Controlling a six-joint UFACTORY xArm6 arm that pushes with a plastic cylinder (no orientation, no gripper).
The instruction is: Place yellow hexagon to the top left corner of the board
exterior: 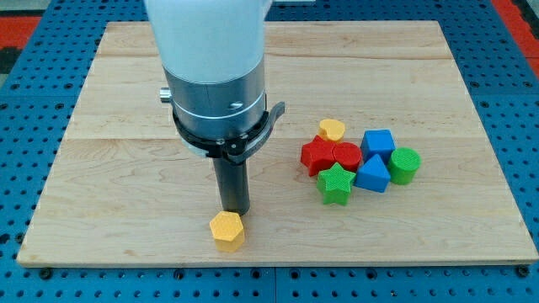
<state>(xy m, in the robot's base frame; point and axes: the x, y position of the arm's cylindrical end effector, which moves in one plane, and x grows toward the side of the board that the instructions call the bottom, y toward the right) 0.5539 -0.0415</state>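
The yellow hexagon [226, 231] lies on the wooden board [126, 126] near the view's bottom edge, left of centre. My tip [236, 209] is at the end of the dark rod, just above and slightly right of the hexagon, touching or almost touching its upper edge. The arm's white and grey body hangs over the board's upper middle and hides part of it.
A cluster of blocks sits right of centre: a yellow heart-like block [332, 130], a red block [318, 156], a red cylinder [346, 155], a blue cube [378, 143], a blue triangular block [373, 175], a green star [335, 183], a green cylinder [404, 165].
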